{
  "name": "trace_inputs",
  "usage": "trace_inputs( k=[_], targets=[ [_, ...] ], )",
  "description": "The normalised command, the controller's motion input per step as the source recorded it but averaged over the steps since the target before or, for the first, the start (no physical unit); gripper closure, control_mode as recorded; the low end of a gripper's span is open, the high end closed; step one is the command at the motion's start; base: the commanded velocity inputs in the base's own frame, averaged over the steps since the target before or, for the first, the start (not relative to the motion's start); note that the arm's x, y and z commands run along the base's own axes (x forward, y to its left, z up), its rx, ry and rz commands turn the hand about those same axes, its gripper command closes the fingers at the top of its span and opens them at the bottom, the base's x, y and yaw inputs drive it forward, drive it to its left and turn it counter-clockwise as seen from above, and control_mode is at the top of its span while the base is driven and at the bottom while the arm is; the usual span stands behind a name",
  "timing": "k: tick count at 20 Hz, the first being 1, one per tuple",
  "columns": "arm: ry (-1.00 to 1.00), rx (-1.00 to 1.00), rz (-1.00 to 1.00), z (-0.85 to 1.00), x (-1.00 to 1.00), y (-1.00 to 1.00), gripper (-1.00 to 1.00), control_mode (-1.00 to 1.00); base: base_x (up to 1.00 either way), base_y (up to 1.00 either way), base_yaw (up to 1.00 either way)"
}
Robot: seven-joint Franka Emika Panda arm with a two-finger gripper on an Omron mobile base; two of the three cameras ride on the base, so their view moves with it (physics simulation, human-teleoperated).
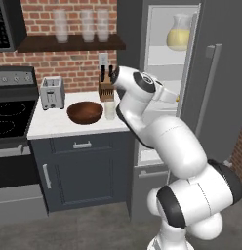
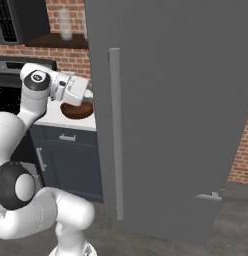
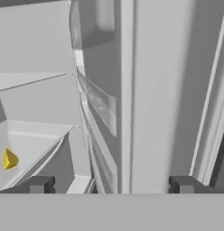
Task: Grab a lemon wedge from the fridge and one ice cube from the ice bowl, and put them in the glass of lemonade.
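Note:
The fridge (image 1: pixel 164 88) stands open, its dark door (image 2: pixel 171 115) swung out to the right. My gripper (image 3: pixel 113 185) is open and empty inside it, facing the white shelves and the inner wall. The lemon wedge (image 3: pixel 9 159), tiny and yellow, lies on a white shelf well to the left of my left fingertip (image 3: pixel 41 184), apart from it. On the counter sit the wooden ice bowl (image 1: pixel 85 112) and, just right of it, the glass of lemonade (image 1: pixel 110 110). No ice cube can be made out in the bowl from here.
A pitcher (image 1: pixel 179 34) of yellow liquid stands on the fridge's top shelf. A toaster (image 1: pixel 52 93) and a knife block (image 1: pixel 106 85) sit at the back of the counter. Tall glasses (image 1: pixel 81 24) line the wall shelf. The stove (image 1: pixel 10 114) is at the left.

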Motion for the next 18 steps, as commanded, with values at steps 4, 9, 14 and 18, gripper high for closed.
trace_inputs(
  k=[4,9,14,18],
  targets=[
    [0.00,0.00,-0.17,-0.06,0.25,-0.31,-1.00,-1.00,0.00,0.00,0.00],
    [0.00,0.00,-0.16,-0.04,0.19,-0.34,-1.00,-1.00,0.00,0.00,0.00],
    [0.01,0.00,-0.18,-0.09,0.01,-0.50,-1.00,-1.00,0.00,0.00,0.00],
    [0.01,0.01,-0.23,-0.04,-0.56,-0.86,-1.00,-1.00,0.00,0.00,0.00]
  ],
)
